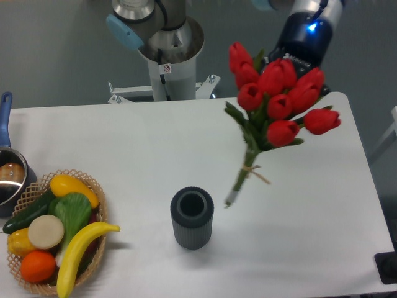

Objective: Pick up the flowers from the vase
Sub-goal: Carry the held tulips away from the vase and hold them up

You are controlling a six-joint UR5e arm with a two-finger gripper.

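The flowers (277, 99) are a bunch of red tulip buds with green leaves and tied stems. They hang tilted in the air, out of the vase, with the stem ends (231, 197) just right of the vase mouth. The vase (192, 217) is a small dark grey ribbed cylinder that stands upright and empty at the front middle of the table. My gripper (291, 54) comes in from the upper right behind the buds and holds the bunch near its head. Its fingertips are hidden by the buds.
A woven basket (93, 186) with a banana, an orange, a lemon and vegetables sits at the front left. A pot with a blue handle (6, 174) is at the left edge. The robot base (167, 62) stands at the back of the white table (310, 236).
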